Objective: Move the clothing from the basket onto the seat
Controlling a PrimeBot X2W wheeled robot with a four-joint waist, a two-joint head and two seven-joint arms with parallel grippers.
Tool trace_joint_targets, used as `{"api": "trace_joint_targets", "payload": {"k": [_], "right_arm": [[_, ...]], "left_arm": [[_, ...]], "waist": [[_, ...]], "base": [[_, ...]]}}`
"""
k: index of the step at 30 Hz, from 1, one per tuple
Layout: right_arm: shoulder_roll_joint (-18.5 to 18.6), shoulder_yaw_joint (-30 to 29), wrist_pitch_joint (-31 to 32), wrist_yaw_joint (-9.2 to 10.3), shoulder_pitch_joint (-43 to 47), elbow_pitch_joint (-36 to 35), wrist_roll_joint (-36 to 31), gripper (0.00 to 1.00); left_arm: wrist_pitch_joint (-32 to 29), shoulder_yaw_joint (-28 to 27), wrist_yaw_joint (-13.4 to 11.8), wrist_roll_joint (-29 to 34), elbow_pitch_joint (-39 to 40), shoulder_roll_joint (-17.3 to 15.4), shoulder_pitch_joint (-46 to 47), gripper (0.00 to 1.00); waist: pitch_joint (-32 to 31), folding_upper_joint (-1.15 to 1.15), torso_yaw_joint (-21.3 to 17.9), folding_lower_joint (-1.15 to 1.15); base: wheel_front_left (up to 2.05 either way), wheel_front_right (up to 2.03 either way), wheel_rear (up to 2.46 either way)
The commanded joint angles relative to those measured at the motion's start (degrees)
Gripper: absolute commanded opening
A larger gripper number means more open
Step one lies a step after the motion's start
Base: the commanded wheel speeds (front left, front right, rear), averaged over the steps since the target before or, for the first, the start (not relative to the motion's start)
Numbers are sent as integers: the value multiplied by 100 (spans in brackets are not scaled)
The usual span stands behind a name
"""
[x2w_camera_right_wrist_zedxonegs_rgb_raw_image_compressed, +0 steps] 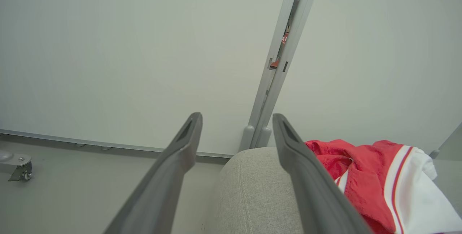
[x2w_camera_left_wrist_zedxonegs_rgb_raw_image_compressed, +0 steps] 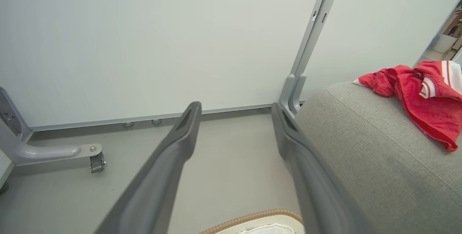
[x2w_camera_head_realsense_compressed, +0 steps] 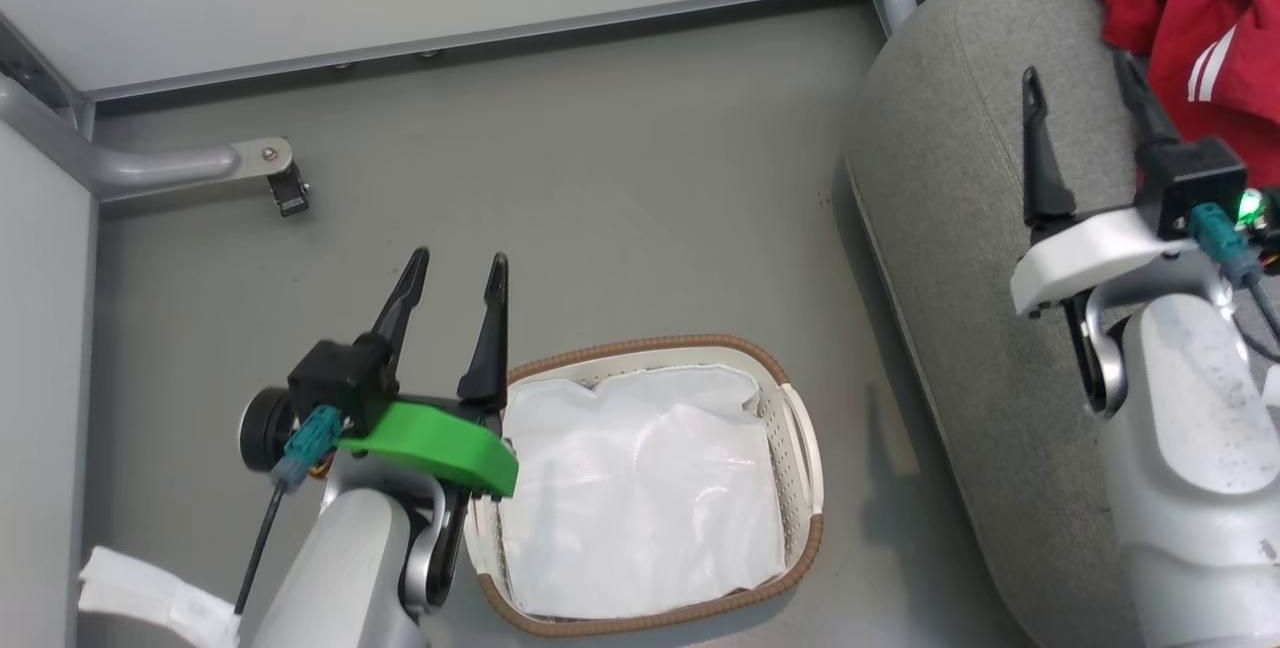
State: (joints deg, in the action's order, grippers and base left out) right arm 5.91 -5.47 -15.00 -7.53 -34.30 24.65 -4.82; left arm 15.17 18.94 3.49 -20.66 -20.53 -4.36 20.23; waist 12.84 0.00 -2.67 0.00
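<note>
The red clothing (x2w_camera_head_realsense_compressed: 1195, 28) with white stripes lies bunched on the light-grey seat (x2w_camera_head_realsense_compressed: 960, 258) at the upper right; it shows too as clothing (x2w_camera_left_wrist_zedxonegs_rgb_raw_image_compressed: 422, 96) and clothing (x2w_camera_right_wrist_zedxonegs_rgb_raw_image_compressed: 368, 176) on the seat (x2w_camera_left_wrist_zedxonegs_rgb_raw_image_compressed: 361, 147), the seat (x2w_camera_right_wrist_zedxonegs_rgb_raw_image_compressed: 252, 190). The cream basket (x2w_camera_head_realsense_compressed: 800, 448) with its brown rim stands on the floor at lower centre, holding just a white liner (x2w_camera_head_realsense_compressed: 640, 488). My left gripper (x2w_camera_head_realsense_compressed: 455, 268) is open, hovering over the basket's left rim (x2w_camera_left_wrist_zedxonegs_rgb_raw_image_compressed: 249, 217). My right gripper (x2w_camera_head_realsense_compressed: 1080, 78) is open above the seat, just left of the clothing, with nothing between its fingers.
Pale partition walls close off the back, with a grey upright post (x2w_camera_left_wrist_zedxonegs_rgb_raw_image_compressed: 306, 46) by the seat's corner. A metal foot with a caster (x2w_camera_head_realsense_compressed: 285, 188) juts from the left wall onto the grey floor (x2w_camera_head_realsense_compressed: 600, 208). A white tag shows on my left arm's cable at lower left.
</note>
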Motion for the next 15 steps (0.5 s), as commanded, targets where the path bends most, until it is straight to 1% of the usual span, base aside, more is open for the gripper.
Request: {"api": "trace_joint_targets", "payload": {"k": [1, 5, 8, 10, 15], "right_arm": [[-46, 45, -26, 8, 231, -71, 45, 100], [-219, 87, -26, 8, 704, -315, 123, 100], [-281, 209, -25, 8, 1110, -481, 125, 100], [-279, 286, -25, 8, 1345, -552, 286, 100], [-289, 408, -20, 8, 1869, -832, 605, 100]], "left_arm": [[-5, -118, -1, 61, 27, 29, -259, 100], [-4, -500, 27, 122, 133, 82, -708, 100], [-4, -765, -9, 207, 261, 108, -1034, 100], [-5, -929, -10, 142, 389, 127, -1220, 100], [-4, -1131, -48, 283, 682, 141, -1588, 100]], "waist": [[-216, 0, 145, 0], [-374, 0, 183, 0], [-468, 0, 197, 0], [-523, 0, 190, 0], [-625, 0, 185, 0]], "base": [[0, 0, 0], [0, 0, 0], [0, 0, 0], [0, 0, 0], [0, 0, 0]]}}
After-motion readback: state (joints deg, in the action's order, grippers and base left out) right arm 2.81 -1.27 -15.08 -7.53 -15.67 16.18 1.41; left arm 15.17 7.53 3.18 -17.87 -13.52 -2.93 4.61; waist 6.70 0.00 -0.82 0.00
